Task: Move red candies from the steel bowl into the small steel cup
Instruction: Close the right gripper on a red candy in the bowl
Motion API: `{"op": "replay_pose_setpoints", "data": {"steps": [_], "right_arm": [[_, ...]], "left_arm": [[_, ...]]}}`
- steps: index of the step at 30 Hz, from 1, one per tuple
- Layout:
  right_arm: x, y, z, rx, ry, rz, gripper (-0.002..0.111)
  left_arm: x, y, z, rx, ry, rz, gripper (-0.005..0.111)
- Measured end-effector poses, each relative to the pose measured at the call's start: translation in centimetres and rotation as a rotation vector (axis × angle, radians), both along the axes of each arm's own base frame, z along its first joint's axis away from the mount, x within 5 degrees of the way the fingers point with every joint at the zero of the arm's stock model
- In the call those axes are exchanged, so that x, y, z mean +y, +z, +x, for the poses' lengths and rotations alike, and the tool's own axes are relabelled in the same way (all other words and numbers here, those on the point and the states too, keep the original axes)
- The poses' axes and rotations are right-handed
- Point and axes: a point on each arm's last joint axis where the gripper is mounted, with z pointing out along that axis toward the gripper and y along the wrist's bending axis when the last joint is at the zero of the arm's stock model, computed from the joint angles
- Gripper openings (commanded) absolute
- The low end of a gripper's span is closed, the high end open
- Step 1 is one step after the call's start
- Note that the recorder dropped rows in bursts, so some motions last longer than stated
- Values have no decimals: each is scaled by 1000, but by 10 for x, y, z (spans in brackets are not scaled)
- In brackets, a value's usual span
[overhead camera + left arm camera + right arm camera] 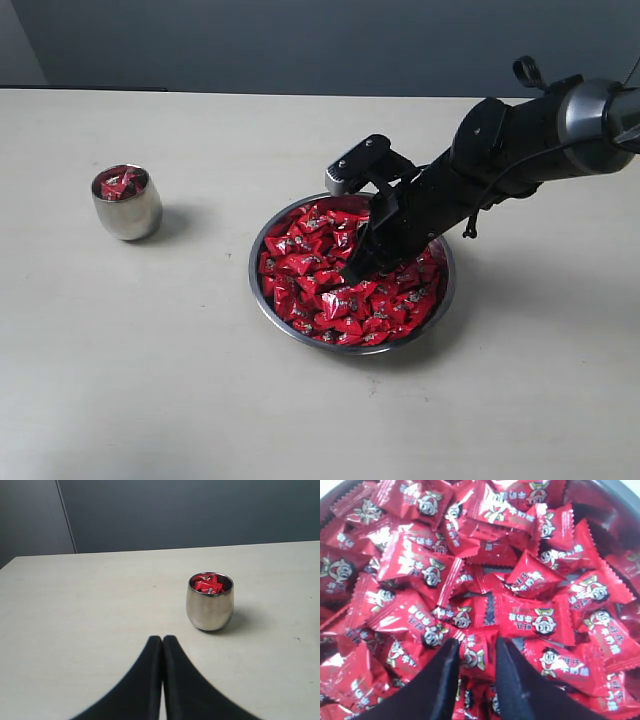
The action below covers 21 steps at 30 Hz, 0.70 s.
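The steel bowl [258, 296] sits right of the table's middle, heaped with red candies [315, 262]. My right gripper [352, 272] is dipped into that heap from the right. In the right wrist view its black fingers [445, 670] press both sides of one red candy [475, 657], so the right gripper [476, 647] is shut on it. The small steel cup [127, 212] stands at the left with a few red candies [120, 184] inside. In the left wrist view the cup [209, 607] stands just beyond my left gripper [162, 639], which is shut and holds nothing.
The pale table [180, 380] spreads around bowl and cup, with a dark wall [300, 40] behind its far edge. The right arm [520, 140] slants down over the bowl's right rim. The left arm is out of the exterior view.
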Motion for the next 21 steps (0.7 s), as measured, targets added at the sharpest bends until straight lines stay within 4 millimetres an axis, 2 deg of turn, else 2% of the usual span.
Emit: {"op": "replay_pose_setpoints", "data": {"steps": [8, 15, 21], "right_arm": [[0, 0, -1, 7, 2, 0, 26], [1, -14, -1, 55, -12, -8, 26], [2, -15, -1, 62, -21, -2, 26]], "left_arm": [[0, 0, 0, 0, 0, 0, 0], [0, 0, 0, 0, 0, 0, 0], [0, 0, 0, 0, 0, 0, 0]]}}
